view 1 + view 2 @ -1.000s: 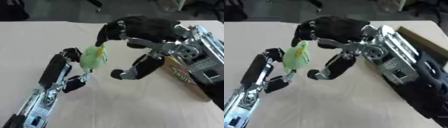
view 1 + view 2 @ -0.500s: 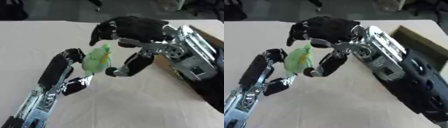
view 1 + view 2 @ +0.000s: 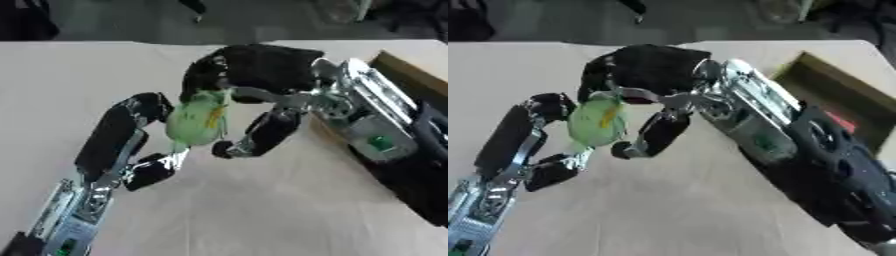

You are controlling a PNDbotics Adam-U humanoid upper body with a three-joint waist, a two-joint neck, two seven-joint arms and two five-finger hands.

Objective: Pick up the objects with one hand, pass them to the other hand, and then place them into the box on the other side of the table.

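One table (image 3: 262, 215), two hands, one green object, one box.

Left hand (image 3: 131, 145), entering from 7 o'clock: fingers curled, with the upper finger beside the green object (image 3: 199, 122) at its 9 o'clock side and the lower finger or thumb bent just below it; actual contact with the object not resolvable.

Green object at centre-left, held above the table between the two hands: rounded, pale green, with an orange-yellow streak on its face. Long axis close to vertical, tilted slightly from 1 o'clock to 7 o'clock; narrower end toward 1 o'clock, touching the right hand's upper fingers.

Right hand (image 3: 254, 75), entering from 4 o'clock: fingers curled over the top of the object, thumb (image 3: 258, 135) bent in from the 4 o'clock side with its tip just beside the object's lower edge; object not pinched between fingers and thumb.

Box (image 3: 842, 95) at 3 o'clock, brown, open-topped, partly hidden behind the right forearm; one small red item (image 3: 839, 121) visible inside, otherwise contents hidden.
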